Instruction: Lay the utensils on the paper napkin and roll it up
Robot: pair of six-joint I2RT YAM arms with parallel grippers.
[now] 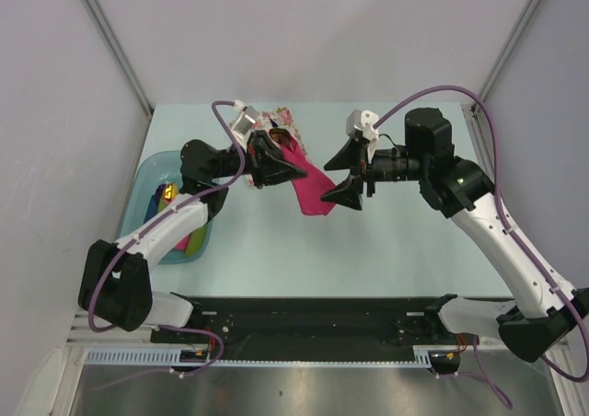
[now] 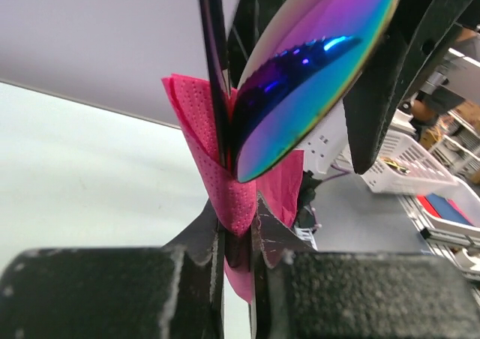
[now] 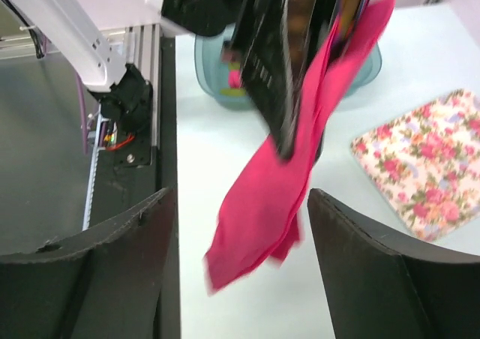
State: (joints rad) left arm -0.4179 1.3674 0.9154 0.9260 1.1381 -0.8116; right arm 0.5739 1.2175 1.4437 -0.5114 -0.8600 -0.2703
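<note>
Left hand [image 1: 265,163] clamped on paper napkin [image 1: 310,188]. Utensils [image 2: 315,76] sit in its fold, handles hidden, spoon bowl cut off at the frame top. Right hand [image 1: 343,175] has fingers apart near the napkin's loose end.

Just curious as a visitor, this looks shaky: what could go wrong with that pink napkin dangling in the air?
The paper napkin hangs loosely from the left gripper, so the roll may come undone. The spoon pokes out of the fold and could slip free. The open right gripper sits by the floppy tail and might miss or tear it.
</note>
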